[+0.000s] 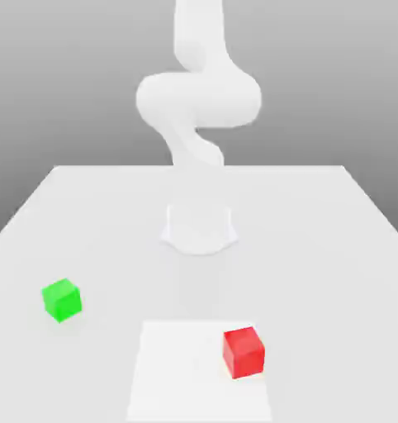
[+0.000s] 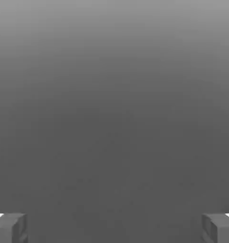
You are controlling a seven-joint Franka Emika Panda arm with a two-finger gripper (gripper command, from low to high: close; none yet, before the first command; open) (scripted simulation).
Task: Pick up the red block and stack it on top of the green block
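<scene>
My gripper (image 2: 114,228) stands wide open with nothing between its fingers: in the hand view one grey fingertip (image 2: 9,228) sits at one lower corner and the other at the opposite corner, with only a plain grey surface between and beyond them. In the exterior view my white arm (image 1: 198,99) rises from its round base (image 1: 199,227) at the middle of the pale tabletop (image 1: 318,231) and folds back on itself high above it. The red block (image 1: 243,353) rests flat near the front of the tabletop, toward the exterior view's right, on a slightly brighter white rectangular patch (image 1: 177,372), close to that patch's right edge. The green block (image 1: 62,300) rests flat on the bare tabletop toward the exterior view's left, a little farther back than the red one. The two blocks are well apart, neither touching the other or my base. No bin, tray or other holder stands on the tabletop, and nothing lies between the blocks or between them and my arm. Both blocks have plain faces, and I can read no writing or marks on them, on the tabletop or on my arm.
</scene>
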